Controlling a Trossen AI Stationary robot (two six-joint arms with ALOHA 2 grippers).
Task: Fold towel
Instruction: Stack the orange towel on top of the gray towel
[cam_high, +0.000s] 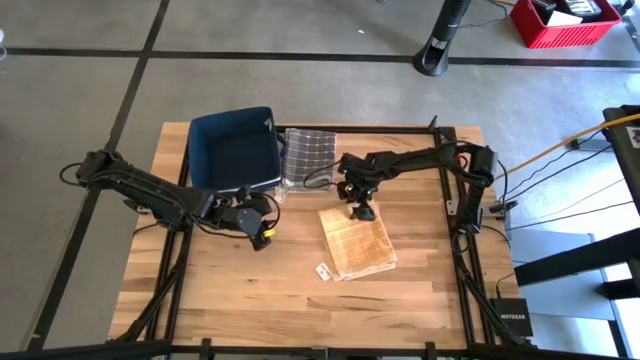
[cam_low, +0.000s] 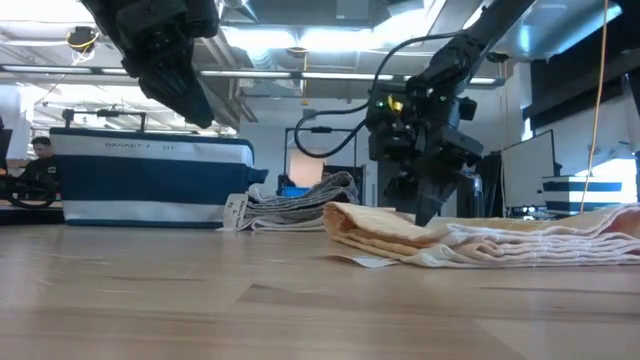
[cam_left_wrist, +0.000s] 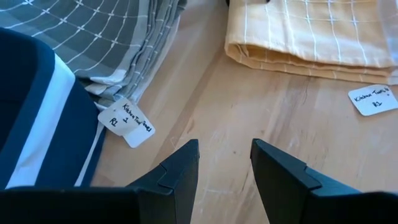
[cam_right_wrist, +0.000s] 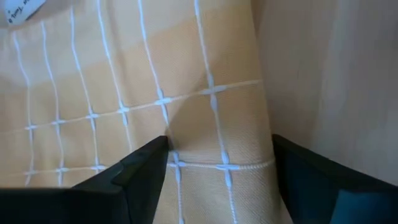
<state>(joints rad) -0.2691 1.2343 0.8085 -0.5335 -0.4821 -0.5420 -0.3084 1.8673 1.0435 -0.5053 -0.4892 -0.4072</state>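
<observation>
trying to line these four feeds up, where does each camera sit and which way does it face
High view: above the table, facing straight down; both arms, left gripper, right gripper on the yellow towel.
Low view: at tabletop height, facing across into the room; both arms come in from above.
Left wrist view: on the left arm, facing down at the wood; its open fingers.
Right wrist view: on the right arm, close over the towel; its spread fingers.
Shared: left wrist and high views both show the grey towel stack.

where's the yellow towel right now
In the high view the yellow towel lies folded right of the table's middle, in front of the grey towel stack. The right gripper sits open at its far edge.
</observation>
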